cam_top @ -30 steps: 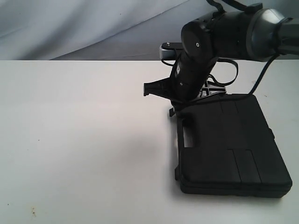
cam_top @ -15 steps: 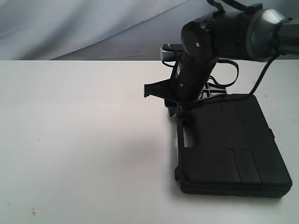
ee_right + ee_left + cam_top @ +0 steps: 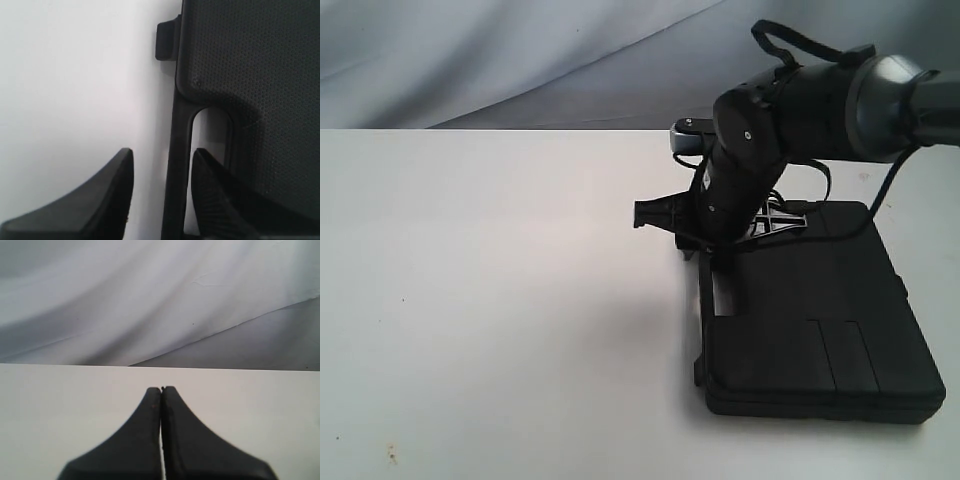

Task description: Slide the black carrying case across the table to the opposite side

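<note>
The black case (image 3: 810, 320) lies flat at the right of the white table (image 3: 500, 300), with its cut-out handle facing left. My right gripper (image 3: 705, 250) reaches down at that handle. In the right wrist view the case (image 3: 250, 60) fills one side. The right gripper (image 3: 162, 152) is open and still above the handle bar (image 3: 177, 165): one finger is over the cut-out, the other over bare table. The left gripper (image 3: 161, 389) is shut with nothing in it, above the bare table (image 3: 60, 405); it is out of the exterior view.
A grey cloth backdrop (image 3: 520, 60) hangs behind the table's far edge. A small side latch (image 3: 167, 40) sticks out from the case beside the handle. A few dark specks (image 3: 390, 455) mark the table at the near left.
The right arm has dropped a little and shifted slightly right, bringing its gripper lower toward the case's handle. The case has not moved.
</note>
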Tool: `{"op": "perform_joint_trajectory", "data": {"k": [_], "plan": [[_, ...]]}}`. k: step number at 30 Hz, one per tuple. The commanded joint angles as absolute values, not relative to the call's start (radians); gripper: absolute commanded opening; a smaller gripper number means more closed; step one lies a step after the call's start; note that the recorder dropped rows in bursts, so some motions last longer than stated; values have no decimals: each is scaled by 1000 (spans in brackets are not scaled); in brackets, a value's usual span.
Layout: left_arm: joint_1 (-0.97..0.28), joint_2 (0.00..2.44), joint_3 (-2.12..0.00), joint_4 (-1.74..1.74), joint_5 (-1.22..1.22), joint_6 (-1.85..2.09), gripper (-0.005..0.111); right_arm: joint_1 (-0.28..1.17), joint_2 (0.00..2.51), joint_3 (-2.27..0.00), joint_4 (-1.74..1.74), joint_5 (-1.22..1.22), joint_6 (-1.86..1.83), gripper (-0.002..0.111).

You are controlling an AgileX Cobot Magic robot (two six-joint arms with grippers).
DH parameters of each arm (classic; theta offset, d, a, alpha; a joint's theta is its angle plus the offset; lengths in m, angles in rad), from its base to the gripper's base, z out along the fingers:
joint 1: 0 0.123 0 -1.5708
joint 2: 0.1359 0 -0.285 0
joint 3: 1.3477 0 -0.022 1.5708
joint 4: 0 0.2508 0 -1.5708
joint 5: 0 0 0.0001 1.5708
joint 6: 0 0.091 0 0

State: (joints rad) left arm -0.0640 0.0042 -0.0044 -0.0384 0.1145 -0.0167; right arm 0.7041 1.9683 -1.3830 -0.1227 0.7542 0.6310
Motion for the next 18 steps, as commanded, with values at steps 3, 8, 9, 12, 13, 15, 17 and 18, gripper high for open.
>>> {"op": "perform_joint_trajectory", "data": {"k": [3,8,9,12,13,15,17,18], "plan": [[-61,0,0,-44,108,-20,0,696,2012,-1380,-141,747,636,36],[-61,0,0,-44,108,-20,0,698,2050,-1380,-141,754,636,36],[-61,0,0,-44,108,-20,0,698,2055,-1380,-141,758,636,35],[-61,0,0,-44,108,-20,0,698,2070,-1380,-137,762,636,33],[-61,0,0,-44,108,-20,0,698,2075,-1380,-137,762,636,33],[-61,0,0,-44,108,-20,0,698,2077,-1380,-135,763,636,33],[-61,0,0,-44,108,-20,0,698,2077,-1380,-131,763,636,33],[-61,0,0,-44,108,-20,0,698,2079,-1380,-130,763,636,33]]}}
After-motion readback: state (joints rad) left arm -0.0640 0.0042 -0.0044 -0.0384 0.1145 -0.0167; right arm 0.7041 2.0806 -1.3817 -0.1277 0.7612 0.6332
